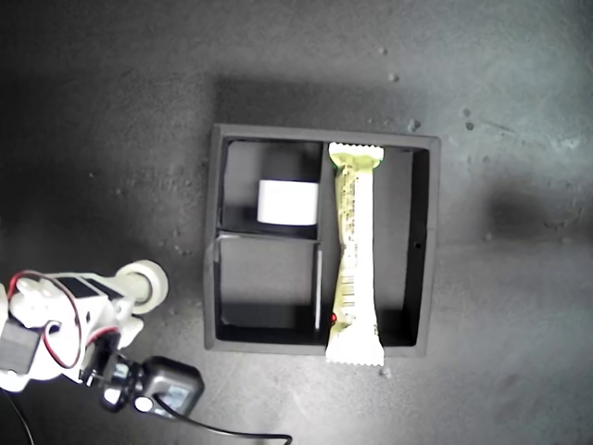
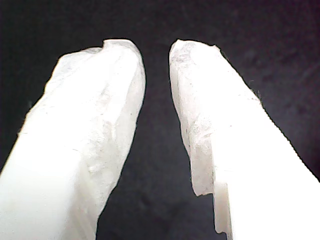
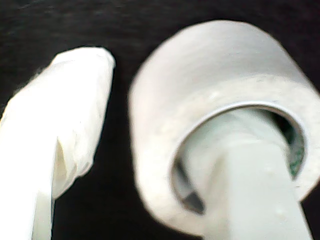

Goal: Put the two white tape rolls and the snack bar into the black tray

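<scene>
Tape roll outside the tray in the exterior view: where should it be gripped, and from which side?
Grip the ring wall of the tape roll, not across its rounded outside. Its open centre faces my second gripper, so come in along the hole: one finger sits inside the core, the other finger stands outside, apart from the wall. Closing there should pinch it.

Strong glare is washing out the white fingers (image 2: pixel 240 150) in both wrist views, the tape roll (image 3: pixel 220 120) is blurring up close, and the exterior view's corners are darkening around a soft shadow above the tray (image 1: pixel 422 246).
</scene>
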Available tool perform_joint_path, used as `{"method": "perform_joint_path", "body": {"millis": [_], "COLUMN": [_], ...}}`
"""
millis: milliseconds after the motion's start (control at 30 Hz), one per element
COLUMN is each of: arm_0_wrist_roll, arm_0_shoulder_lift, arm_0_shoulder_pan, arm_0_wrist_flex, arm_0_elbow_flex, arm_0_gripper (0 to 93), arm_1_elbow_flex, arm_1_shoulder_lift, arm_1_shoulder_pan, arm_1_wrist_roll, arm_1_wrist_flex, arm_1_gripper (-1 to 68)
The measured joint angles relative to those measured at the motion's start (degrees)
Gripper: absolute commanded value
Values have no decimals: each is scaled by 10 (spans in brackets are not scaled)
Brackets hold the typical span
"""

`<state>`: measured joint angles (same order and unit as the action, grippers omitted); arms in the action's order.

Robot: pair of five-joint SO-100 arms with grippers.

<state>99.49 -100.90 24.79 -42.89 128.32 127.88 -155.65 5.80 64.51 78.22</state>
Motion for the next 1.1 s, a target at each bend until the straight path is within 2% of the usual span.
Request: {"method": "perform_joint_path", "body": {"millis": [133,333,467,633,733,900,1100], "arm_0_wrist_roll": [-34,-155,-227,-257,-261,-253,-228], "arm_0_shoulder_lift": [-40,-12,121,388,523,549,549], "arm_0_shoulder_pan": [-20,-66,-64,-69,-72,-78,-89], "arm_0_wrist_flex": [-105,-324,-425,-578,-603,-611,-611], "arm_0_elbow_flex": [-40,-296,-547,-919,-1098,-1120,-1063], "arm_0_gripper": [2,2,2,1,1,1,158], "arm_1_elbow_flex": [105,267,370,429,462,497,504], "arm_1_shoulder_lift": [-76,-213,-331,-356,-356,-358,-358], "arm_1_shoulder_pan": [-2,11,18,23,28,30,27], "arm_1_wrist_roll": [30,73,98,116,119,119,119], "arm_1_wrist_flex": [-57,-122,-131,-146,-180,-236,-250], "arm_1_gripper": [0,-1,-2,-2,-2,-2,-2]}}
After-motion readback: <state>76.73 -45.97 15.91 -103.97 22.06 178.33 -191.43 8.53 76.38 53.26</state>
